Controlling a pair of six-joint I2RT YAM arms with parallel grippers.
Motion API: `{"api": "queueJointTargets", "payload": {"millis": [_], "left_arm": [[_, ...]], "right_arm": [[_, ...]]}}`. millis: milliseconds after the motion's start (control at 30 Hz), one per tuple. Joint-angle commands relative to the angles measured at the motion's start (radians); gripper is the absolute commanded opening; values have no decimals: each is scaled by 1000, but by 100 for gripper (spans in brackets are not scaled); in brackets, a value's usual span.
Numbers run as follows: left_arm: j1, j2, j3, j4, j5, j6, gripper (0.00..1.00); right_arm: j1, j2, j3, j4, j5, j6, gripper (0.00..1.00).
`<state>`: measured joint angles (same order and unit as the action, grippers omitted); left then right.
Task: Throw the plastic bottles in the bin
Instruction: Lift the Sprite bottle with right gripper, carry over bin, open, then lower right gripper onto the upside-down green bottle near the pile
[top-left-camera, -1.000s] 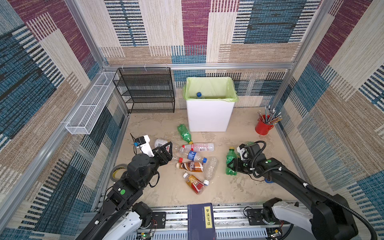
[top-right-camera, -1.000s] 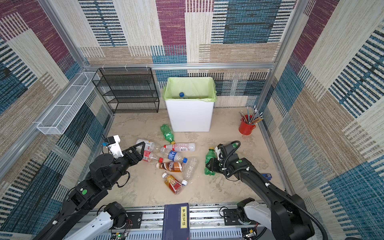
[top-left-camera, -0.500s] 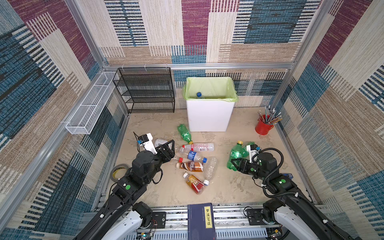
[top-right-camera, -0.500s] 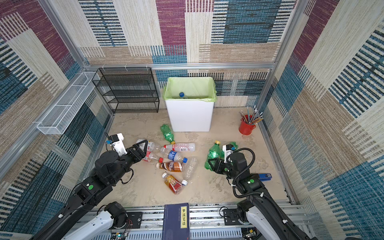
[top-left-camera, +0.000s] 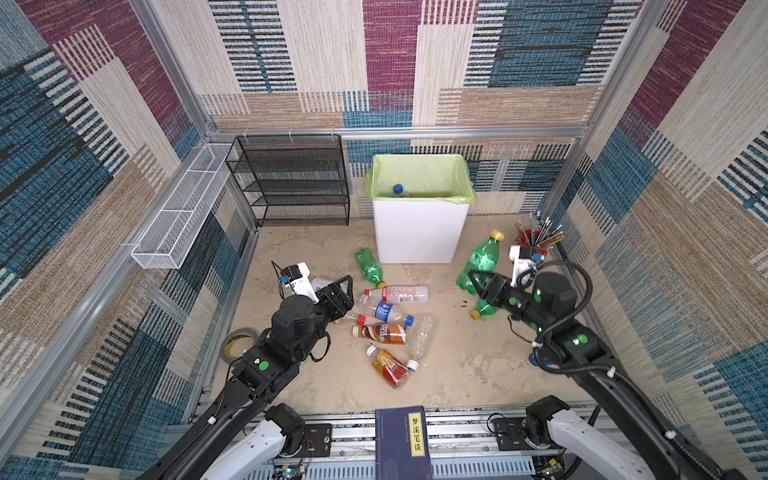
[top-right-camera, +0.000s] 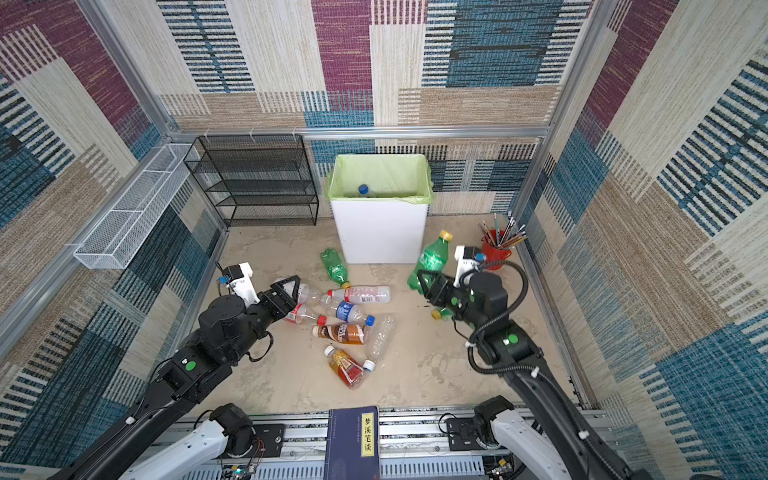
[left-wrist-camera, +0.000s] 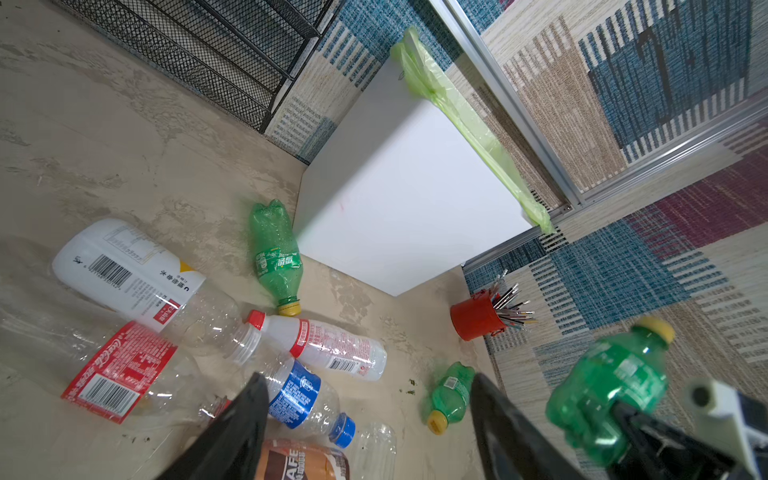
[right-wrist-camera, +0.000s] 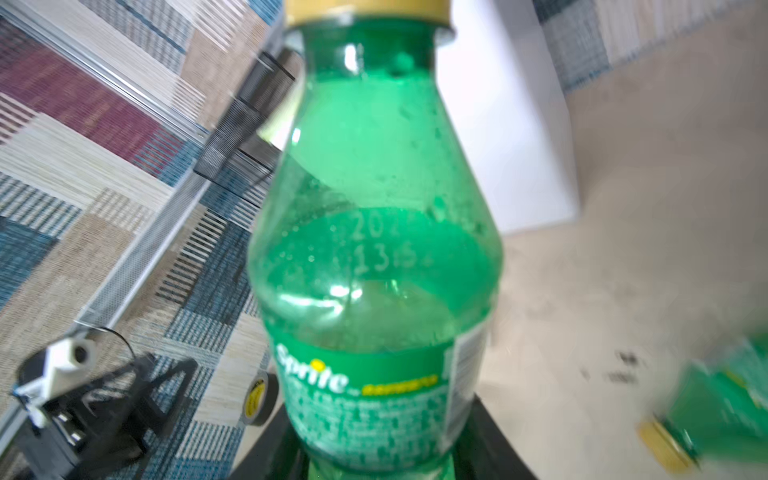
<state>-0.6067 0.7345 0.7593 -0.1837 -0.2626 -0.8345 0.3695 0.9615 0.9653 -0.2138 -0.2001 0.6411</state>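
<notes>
Green yellow-capped plastic Sprite bottle pinched by right gripper at 4 o'clock of tall white plastic bin; left gripper spread, empty, beside clear plastic bottles.

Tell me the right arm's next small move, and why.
Probably lift it and swing left toward the open top of the bin. The right hand is shut on the green Sprite bottle, held aloft, but the bottle hangs to the right of the bin, not over its opening.

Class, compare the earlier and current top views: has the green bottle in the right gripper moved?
Yes. The green bottle, held by the right gripper, has gone up the view toward the bin: from below its base to beside its right wall.
</notes>
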Motion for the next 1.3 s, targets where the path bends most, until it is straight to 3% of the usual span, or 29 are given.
{"api": "queueJointTargets", "payload": {"millis": [0, 100, 133, 200, 367, 533, 833, 1033, 1267], "left_arm": [[1, 15, 30, 80, -20, 9, 77], [2, 31, 55, 96, -10, 18, 77], [2, 30, 63, 96, -5, 23, 77], [2, 14, 66, 94, -7, 31, 77], [2, -75, 17, 84, -60, 20, 78], [4, -146, -8, 26, -76, 26, 79], [7, -218, -87, -13, -65, -10, 79], [7, -242, -103, -59, -30, -5, 79], [7, -255, -107, -122, 41, 35, 78]], "right_arm": [[-7, 304, 587, -8, 23, -120, 65], [-16, 675, 1320, -312, 61, -145, 82], [-16, 735, 1453, -363, 79, -141, 88], [-20, 753, 1526, -378, 101, -140, 92], [-54, 548, 1251, -214, 152, -127, 90], [-79, 407, 1011, -300, 182, -137, 88], [-118, 97, 335, -415, 197, 101, 81], [-129, 39, 73, -506, 157, 221, 82], [-163, 62, -79, -545, 113, 269, 83]]}}
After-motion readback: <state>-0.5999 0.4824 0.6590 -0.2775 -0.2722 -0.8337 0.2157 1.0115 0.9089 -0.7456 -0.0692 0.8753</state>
